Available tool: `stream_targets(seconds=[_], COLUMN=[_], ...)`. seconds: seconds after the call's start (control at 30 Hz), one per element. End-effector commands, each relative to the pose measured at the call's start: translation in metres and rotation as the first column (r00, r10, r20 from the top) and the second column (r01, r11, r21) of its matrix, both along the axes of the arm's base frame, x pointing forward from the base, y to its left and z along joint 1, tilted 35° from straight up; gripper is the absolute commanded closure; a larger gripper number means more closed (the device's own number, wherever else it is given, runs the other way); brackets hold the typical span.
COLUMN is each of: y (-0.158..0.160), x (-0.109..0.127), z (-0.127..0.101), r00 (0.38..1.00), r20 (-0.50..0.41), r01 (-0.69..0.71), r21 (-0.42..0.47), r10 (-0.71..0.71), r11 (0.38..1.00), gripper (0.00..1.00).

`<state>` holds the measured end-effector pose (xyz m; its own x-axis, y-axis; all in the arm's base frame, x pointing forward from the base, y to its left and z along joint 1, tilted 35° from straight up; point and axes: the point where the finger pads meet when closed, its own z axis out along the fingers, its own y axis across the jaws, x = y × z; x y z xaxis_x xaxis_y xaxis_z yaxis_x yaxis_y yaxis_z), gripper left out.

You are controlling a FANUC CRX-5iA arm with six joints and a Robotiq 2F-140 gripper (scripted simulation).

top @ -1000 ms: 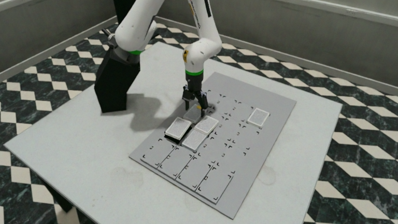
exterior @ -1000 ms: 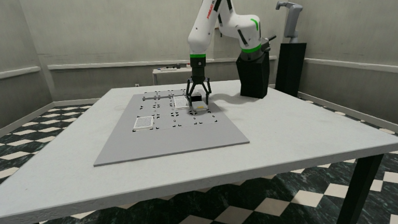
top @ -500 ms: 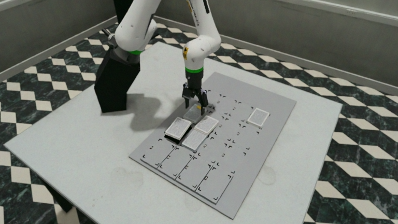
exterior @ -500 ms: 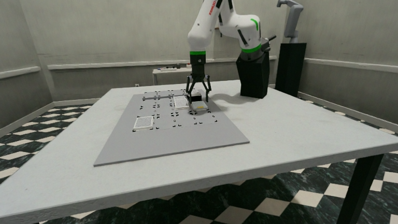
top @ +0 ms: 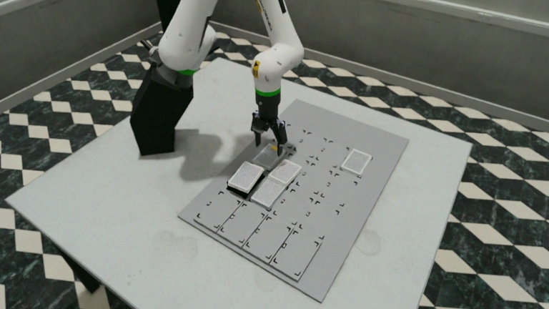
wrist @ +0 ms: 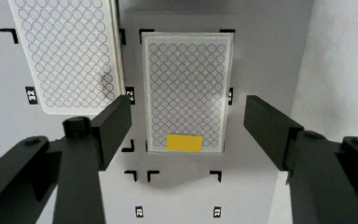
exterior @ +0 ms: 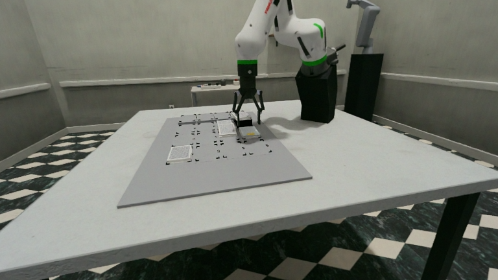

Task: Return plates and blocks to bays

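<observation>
Yellow-tagged 96-well plate [top: 266, 157] [exterior: 249, 131] [wrist: 188, 93], pale, wells showing, lies btwn corner marks, bay 12. Hand [top: 269, 148] [exterior: 248, 124] [wrist: 187, 110] above, fingers apart, gap both sides. Skewed neighbor plate [top: 284, 172] [exterior: 225, 128] [wrist: 67, 56] near L finger, by "22" label; black-sided block [top: 246, 177] [exterior: 245, 122] adj. Bare strip of deck [top: 360, 216] [exterior: 205, 177] [wrist: 275, 61] btwn tagged plate and desk [top: 121, 192] [exterior: 367, 152] [wrist: 331, 70].

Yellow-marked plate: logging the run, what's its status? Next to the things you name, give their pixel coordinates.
End effector [top: 269, 148] [exterior: 249, 122] [wrist: 187, 110] open; yellow-marked plate [top: 266, 157] [exterior: 247, 130] [wrist: 186, 91] between fingers, ungripped; askew plate [top: 285, 172] [exterior: 225, 128] [wrist: 70, 56] close alongside.
</observation>
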<state>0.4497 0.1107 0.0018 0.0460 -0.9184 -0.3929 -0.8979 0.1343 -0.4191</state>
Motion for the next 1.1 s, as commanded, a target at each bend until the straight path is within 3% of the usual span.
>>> stream_targets(seconds=[0.0,0.57,1.07], y=[-0.002,-0.01,-0.013], x=[-0.002,-0.011,-0.011], z=[0.005,0.021,0.02], r00=[1.0,1.0,1.0], r20=[0.001,0.001,0.013], r01=[0.0,0.0,-0.027], r21=[0.0,0.0,-0.015], r10=[0.0,0.0,0.027], r11=[1.0,1.0,1.0], gripper=[0.3,0.3,0.3])
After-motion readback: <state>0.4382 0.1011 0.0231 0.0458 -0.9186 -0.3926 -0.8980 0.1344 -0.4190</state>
